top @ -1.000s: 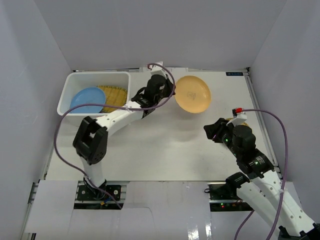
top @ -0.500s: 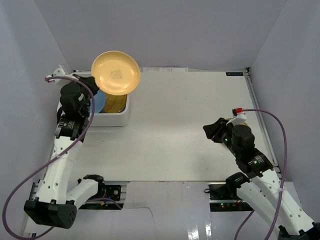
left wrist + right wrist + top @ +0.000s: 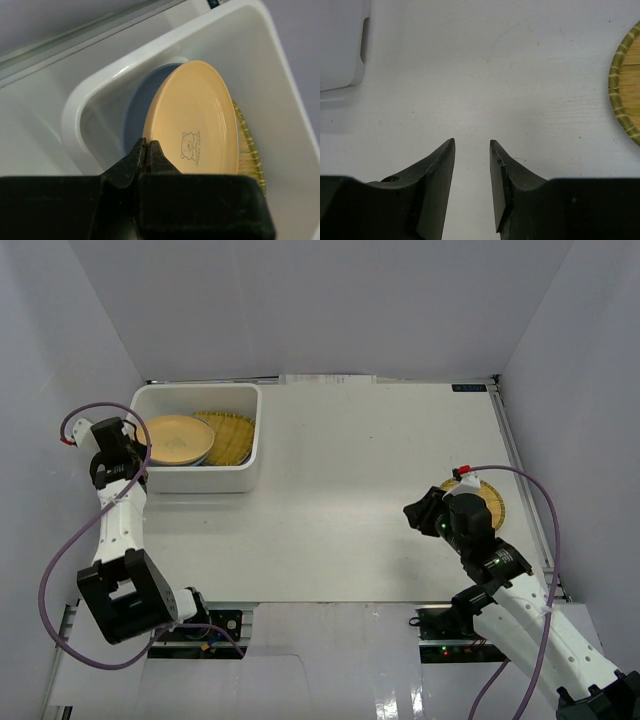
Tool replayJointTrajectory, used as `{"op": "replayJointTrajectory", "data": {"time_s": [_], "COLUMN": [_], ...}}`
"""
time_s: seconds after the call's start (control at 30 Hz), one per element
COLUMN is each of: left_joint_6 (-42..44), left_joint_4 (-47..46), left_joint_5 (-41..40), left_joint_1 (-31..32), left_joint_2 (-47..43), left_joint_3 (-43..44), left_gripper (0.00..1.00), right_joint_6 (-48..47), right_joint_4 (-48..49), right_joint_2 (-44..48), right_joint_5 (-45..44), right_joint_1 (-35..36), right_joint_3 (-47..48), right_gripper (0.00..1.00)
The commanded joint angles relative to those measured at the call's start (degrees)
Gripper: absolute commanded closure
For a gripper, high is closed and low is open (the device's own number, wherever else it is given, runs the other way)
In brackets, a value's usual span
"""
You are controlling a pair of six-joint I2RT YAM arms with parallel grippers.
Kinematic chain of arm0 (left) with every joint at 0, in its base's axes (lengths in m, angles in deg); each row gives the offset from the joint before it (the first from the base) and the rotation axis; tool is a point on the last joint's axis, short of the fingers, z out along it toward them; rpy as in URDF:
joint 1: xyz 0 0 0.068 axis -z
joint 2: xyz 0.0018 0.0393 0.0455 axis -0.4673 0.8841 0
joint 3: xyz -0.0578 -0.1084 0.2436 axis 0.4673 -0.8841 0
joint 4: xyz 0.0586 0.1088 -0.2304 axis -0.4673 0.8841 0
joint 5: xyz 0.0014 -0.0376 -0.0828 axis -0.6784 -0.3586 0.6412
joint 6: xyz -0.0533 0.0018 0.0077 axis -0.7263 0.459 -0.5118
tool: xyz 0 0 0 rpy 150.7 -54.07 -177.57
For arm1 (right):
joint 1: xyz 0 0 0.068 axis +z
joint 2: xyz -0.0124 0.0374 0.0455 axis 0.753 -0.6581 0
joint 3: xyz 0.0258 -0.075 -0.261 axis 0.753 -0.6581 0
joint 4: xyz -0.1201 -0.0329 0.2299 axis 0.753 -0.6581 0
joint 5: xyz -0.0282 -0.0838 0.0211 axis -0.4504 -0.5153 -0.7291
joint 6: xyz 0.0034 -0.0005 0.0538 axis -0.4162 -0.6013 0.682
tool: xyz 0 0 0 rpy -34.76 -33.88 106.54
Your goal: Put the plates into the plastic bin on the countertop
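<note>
The white plastic bin stands at the far left of the countertop. In it lie a blue plate, a woven bamboo-look plate and, on top of the blue one, the yellow-orange plate with a bear print. My left gripper is at the bin's left rim, shut on the yellow-orange plate's edge. My right gripper is open and empty over the bare countertop. A second woven plate lies just right of it, also in the right wrist view.
White walls enclose the countertop on the left, back and right. The bin's corner shows at the upper left of the right wrist view. A purple cable loops beside the left arm.
My left arm swung the yellow-orange plate from the middle of the countertop, over the bin's far edge, down into the bin onto the blue plate. My right arm shifted slightly, uncovering the woven plate.
</note>
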Motion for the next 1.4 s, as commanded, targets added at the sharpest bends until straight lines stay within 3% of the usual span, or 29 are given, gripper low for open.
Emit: {"op": "replayJointTrajectory", "data": {"time_s": [0.0,0.07,0.1,0.17,0.27,0.33,0.5,0.6,0.73,0.83,0.9,1.1,1.23,1.37], "left_joint_6": [-3.5,-3.5,-3.67,-4.02,-3.68,-3.15,3.16,6.07,8.8,9.95,8.99,9.6,9.42,9.16], "left_joint_4": [-4.26,-6.03,-6.47,-8.39,-10.6,-11.21,-10.26,-8.23,-14.37,-17.36,-19.47,-19.57,-19.83,-20.09], "left_joint_5": [8.9,11.98,15.99,18.04,23.4,26.83,32.11,34.13,50.1,58.53,59.89,59.27,59.54,59.01], "left_joint_1": [-1.48,-1.48,-1.56,-1.56,-1.48,-0.86,3.52,7.38,14.15,20.82,21.02,21.2,21.2,21.64], "left_joint_2": [0.19,1.59,1.42,0.2,-4.02,-7.26,-11.23,-13.16,-15.98,-15.1,-15.89,-17.83,-18.35,-18.18], "left_joint_3": [0.27,-0.87,-2.0,-3.59,-5.53,-5.01,-0.27,2.11,1.33,0.62,-0.61,-1.13,-1.31,-2.8], "left_gripper": [0.93,0.72,0.48,0.19,0.04,0.02,0.02,0.02,0.02,0.02,0.02,0.02,0.02,0.02], "right_joint_6": [0.64,0.12,-0.24,-1.72,-3.05,-3.32,-1.65,0.19,0.72,3.17,5.98,10.3,13.02,16.54], "right_joint_4": [1.54,1.63,1.46,1.28,-0.3,-0.66,-0.57,-1.53,-2.94,-2.77,-2.33,4.78,16.36,23.58], "right_joint_2": [-0.06,-1.21,-2.17,-3.14,-4.89,-6.04,-8.24,-8.68,-11.58,-14.56,-16.84,-19.05,-22.29,-25.2], "right_joint_5": [-3.09,-3.87,-4.49,-6.42,-8.19,-6.44,-1.43,-5.28,-13.36,-11.45,-6.56,2.68,12.45,15.98], "right_joint_1": [-0.58,-1.2,-1.81,-3.04,-7.51,-13.3,-32.72,-35.47,-40.64,-45.91,-50.3,-52.96,-53.32,-53.32], "right_joint_3": [-0.38,0.41,1.2,2.17,4.45,4.99,3.67,4.28,4.81,2.88,1.47,-3.43,-9.77,-13.55], "right_gripper": [0.6,0.59,0.57,0.51,0.26,0.2,0.2,0.18,0.18,0.18,0.18,0.21,0.25,0.32]}}
